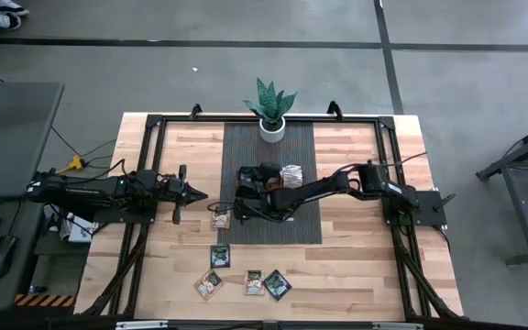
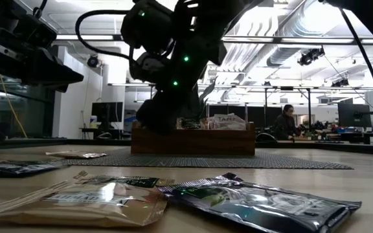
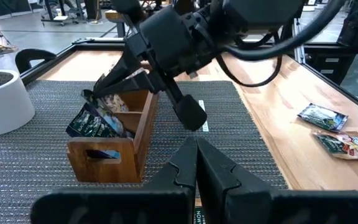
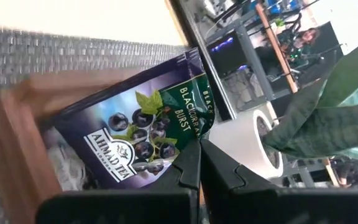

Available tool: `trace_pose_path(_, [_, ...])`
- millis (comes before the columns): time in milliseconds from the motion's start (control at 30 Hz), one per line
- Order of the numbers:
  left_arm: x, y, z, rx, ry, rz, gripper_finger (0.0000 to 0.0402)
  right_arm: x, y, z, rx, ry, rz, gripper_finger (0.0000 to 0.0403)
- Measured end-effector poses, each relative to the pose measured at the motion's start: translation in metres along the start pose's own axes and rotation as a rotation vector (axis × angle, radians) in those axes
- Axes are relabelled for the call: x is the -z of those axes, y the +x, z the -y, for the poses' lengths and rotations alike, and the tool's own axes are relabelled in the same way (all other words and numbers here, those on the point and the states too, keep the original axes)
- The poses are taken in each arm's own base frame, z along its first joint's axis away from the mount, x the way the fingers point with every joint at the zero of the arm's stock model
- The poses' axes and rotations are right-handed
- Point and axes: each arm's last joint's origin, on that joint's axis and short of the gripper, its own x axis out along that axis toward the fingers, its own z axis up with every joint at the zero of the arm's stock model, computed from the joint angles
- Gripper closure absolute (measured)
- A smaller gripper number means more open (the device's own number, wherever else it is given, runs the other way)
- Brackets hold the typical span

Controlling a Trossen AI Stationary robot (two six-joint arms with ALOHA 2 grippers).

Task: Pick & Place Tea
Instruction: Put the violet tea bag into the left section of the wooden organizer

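Pale wooden bench (image 1: 356,257) with a black frame along its edges. Dark woven mat (image 1: 302,229) down the middle, carrying a white plant pot (image 1: 272,129) at the far end and a wooden tray (image 3: 124,149) at the centre. One tea packet (image 1: 221,218) at the mat's left edge; four packets (image 1: 246,275) on bare wood near the front.

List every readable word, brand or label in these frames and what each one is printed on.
"AHMAD TEA": dark purple-and-green tea packet at the brown wooden tray, right wrist view.
"BLACKCURRANT BURST": same packet, last letters partly hidden.
Print on the loose packets on the table: too blurred to read.
"TAZO": packet standing in the tray, low view.
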Motion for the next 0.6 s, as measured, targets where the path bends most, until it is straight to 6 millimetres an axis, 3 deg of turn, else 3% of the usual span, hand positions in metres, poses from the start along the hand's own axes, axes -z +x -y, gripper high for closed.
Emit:
trace_pose_path(333, [-0.0001,0.0,0.0,0.0,0.0,0.0,0.0401,0.0042,0.0072,-0.0092,-0.066,-0.03,-0.008,0.0398])
trace_pose_path(600, [0.0001,0.0,0.0,0.0,0.0,0.0,0.0401,0.004,0.0069,-0.0114,-0.136,-0.056,-0.005,0.0322])
